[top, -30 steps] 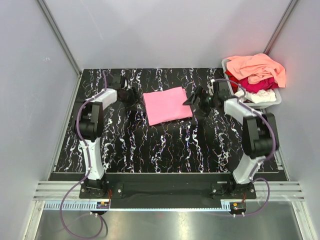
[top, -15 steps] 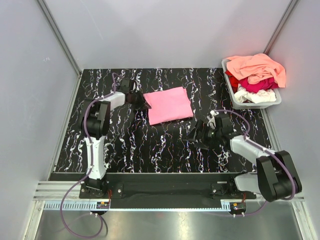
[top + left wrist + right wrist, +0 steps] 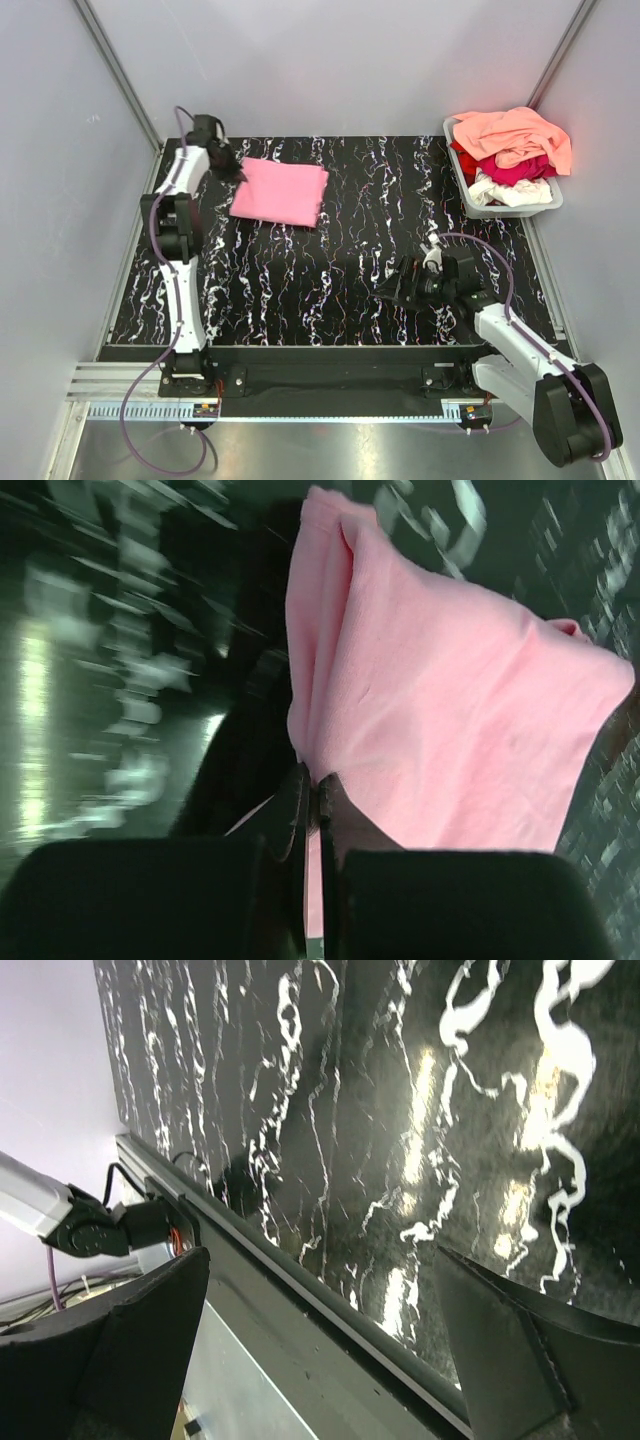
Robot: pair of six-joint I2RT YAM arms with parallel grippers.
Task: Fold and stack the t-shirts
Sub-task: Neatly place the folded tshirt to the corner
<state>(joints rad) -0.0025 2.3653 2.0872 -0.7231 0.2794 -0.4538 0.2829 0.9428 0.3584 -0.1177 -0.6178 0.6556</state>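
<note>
While the black white-veined table (image 3: 340, 280) fills most of the top view, the task's cloth sits at its two far corners. The pink t-shirt (image 3: 280, 192) lies folded into a flat rectangle at the far left, slightly skewed, with its right end toward the middle of the table. At the far right stands the grey tub (image 3: 505, 208), heaped above its rim: a peach-orange t-shirt (image 3: 515, 135) on top spills over the far and right sides, a crimson t-shirt (image 3: 520, 168) is bunched beneath it, and a white t-shirt (image 3: 510, 190) shows at the near end.

The left gripper (image 3: 232, 172) reaches to the far left corner and meets the left edge of the pink t-shirt. In the left wrist view its fingers (image 3: 300, 810) are pressed together with a fold of the pink cloth (image 3: 450, 710) pinched between them.

The right gripper (image 3: 395, 285) hangs low over bare table at the near right, well apart from both the tub and the pink shirt. In its wrist view the two fingers (image 3: 150, 1300) stand wide apart with nothing between them.
</note>
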